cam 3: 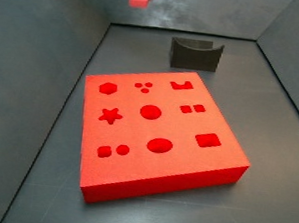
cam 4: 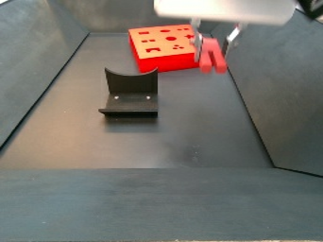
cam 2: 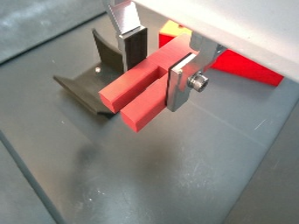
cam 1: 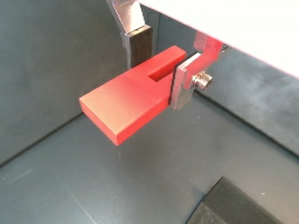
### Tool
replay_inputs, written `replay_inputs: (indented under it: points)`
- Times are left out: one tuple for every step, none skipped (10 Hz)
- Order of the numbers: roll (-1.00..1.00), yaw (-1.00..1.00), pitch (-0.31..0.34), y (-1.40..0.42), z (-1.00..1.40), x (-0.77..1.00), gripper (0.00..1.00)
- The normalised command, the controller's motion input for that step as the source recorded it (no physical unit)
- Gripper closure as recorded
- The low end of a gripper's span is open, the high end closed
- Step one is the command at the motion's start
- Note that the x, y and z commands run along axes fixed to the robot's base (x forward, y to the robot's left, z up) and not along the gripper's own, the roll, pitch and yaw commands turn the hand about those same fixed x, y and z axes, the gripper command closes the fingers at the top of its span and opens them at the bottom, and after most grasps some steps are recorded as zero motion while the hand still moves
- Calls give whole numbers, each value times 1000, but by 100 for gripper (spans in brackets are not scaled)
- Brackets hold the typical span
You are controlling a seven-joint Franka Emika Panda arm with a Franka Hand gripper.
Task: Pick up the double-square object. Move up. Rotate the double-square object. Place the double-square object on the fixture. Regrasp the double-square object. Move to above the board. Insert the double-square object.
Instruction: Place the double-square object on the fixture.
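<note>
The double-square object (cam 2: 138, 93) is held clear of the floor, clamped between the two silver fingers (cam 2: 180, 83) of the gripper (cam 2: 156, 63). In both wrist views the jaws are seen closed around the middle of the block, so that it projects on both sides of the pads. In a side view the piece (cam 4: 214, 59) hangs below the gripper with nothing touching it.

The fixture (cam 2: 103, 74) lies just beyond and below the held block in a wrist view, its upright wall near the far finger; in a side view it (cam 4: 128, 94) stands on the floor well apart from the gripper and lower. The board (cam 4: 165, 46) lies behind the gripper in that view, and only a red corner (cam 2: 247, 68) is seen past the gripper in the wrist view.

The task is judged to be at the lift or rotation stage, before placing on the fixture. Though the grip is taken near the middle, the block could pivot or slip between the pads during rotation. A tilted block could then strike the fixture wall, or miss the notch and topple at release.
</note>
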Motion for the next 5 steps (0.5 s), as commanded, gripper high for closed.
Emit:
replay_inputs:
  points:
    - [62,-12,64,17,573,-13,100]
    - [64,-7,73,17,408,-5,100]
    - [67,-2,86,17,186,1,100]
    - [-50,190,336,-539,220,1000,100]
    - [-49,187,343,-512,163,1000,100]
